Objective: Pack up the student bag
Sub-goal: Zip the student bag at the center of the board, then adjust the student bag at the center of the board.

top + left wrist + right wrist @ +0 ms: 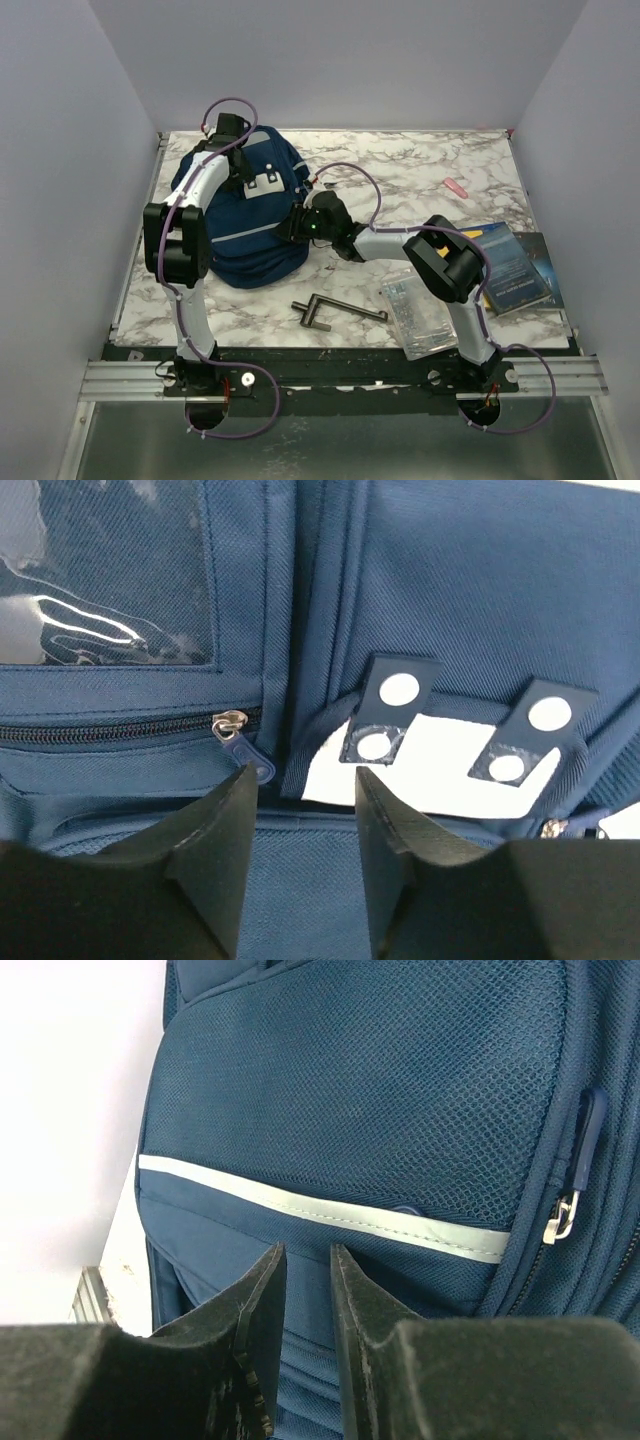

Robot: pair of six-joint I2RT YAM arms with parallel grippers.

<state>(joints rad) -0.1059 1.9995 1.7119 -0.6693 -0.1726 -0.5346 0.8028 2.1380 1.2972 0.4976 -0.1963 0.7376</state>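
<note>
Packing looks barely begun: the student bag (250,225) sits far-left on the bench (420,170), while books (515,265), a clear case (418,312) and a dark tool (335,312) lie outside it. My left pincer (305,810) gapes moderately and my right pincer (308,1290) narrowly, both empty and close to its fabric.

Probably a lab: plain-walled enclosure (340,60), aluminium rail (130,380).

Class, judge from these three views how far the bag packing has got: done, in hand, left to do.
Done: nothing visibly packed. In hand: the left gripper and right gripper, both empty, face the fabric of the student bag. Left: the books, clear case, dark tool and pink item lie on the table outside it.
</note>
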